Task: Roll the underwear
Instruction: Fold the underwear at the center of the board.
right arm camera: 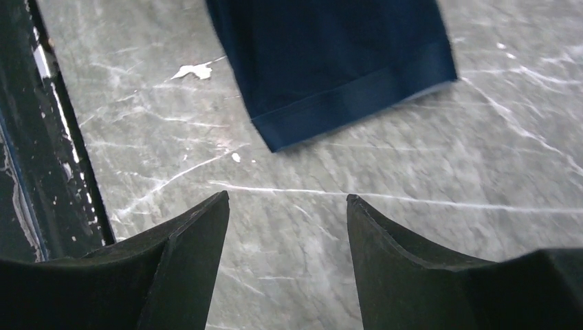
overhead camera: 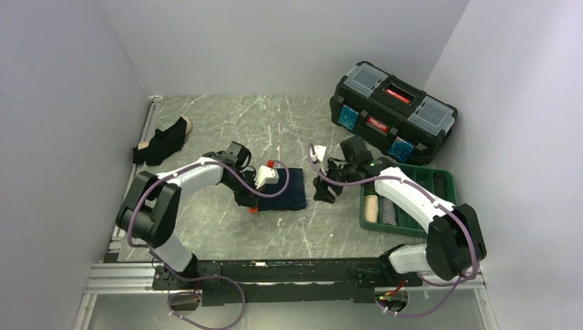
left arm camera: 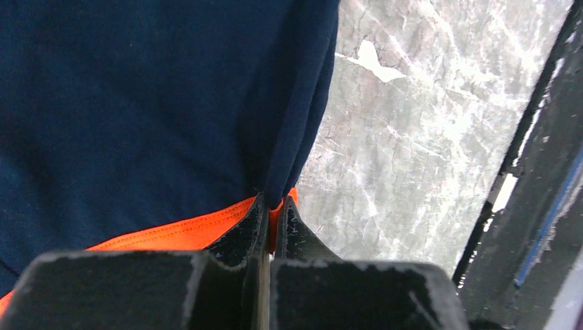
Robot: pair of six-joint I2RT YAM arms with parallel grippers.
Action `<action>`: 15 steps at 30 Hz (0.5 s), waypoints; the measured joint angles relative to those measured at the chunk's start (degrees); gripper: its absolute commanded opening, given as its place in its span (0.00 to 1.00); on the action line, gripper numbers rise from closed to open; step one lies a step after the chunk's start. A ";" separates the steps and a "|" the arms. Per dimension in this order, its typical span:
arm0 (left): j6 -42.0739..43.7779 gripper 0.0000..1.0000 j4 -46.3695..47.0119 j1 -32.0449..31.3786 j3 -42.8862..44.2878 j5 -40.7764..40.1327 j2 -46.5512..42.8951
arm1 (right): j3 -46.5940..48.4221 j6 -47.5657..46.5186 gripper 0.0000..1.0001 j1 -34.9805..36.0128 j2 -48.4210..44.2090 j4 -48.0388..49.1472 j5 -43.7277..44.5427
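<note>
Dk navy underwear (overhead camera: 292,189) w/ orange waistband lies flat approx. at the centre of the table (overhead camera: 227,117), btwn the two arms. L gripper (left arm camera: 273,205) is clenched on its 8–9 o'clock edge, right where the orange band meets the navy cloth. In the L wrist view the fingers press together w/ fabric pinched btwn them, and a fold runs away from that pinch. R gripper (right arm camera: 287,201) hangs just beside the garment's 3 o'clock side, jaws released & spread, nothing btwn them, marbled tabletop below. The R wrist view shows a hemmed end of the navy cloth ahead of the fingertips, not touching them. Black underwear (overhead camera: 162,143) w/ tan band sits bunched at 10 o'clock nr the L wall, well apart from both arms. Green tray (overhead camera: 448,180) is at 3–4 o'clock, by the R forearm. A tan-ended roll (overhead camera: 372,208) & a striped roll (overhead camera: 388,210) lie side by side in its L part; too small to tell more. Black toolbox (overhead camera: 392,113) w/ red latch stands at 1–2 o'clock, nr the R wall.
</note>
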 measured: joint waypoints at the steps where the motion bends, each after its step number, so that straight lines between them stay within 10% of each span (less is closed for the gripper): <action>1: -0.09 0.00 -0.76 0.76 0.79 1.16 1.05 | -0.44 -0.24 0.65 1.25 -0.07 0.24 0.57; 15: -0.46 0.00 -8.63 6.58 5.22 10.71 8.02 | -2.75 -8.24 0.57 18.91 5.53 4.57 17.16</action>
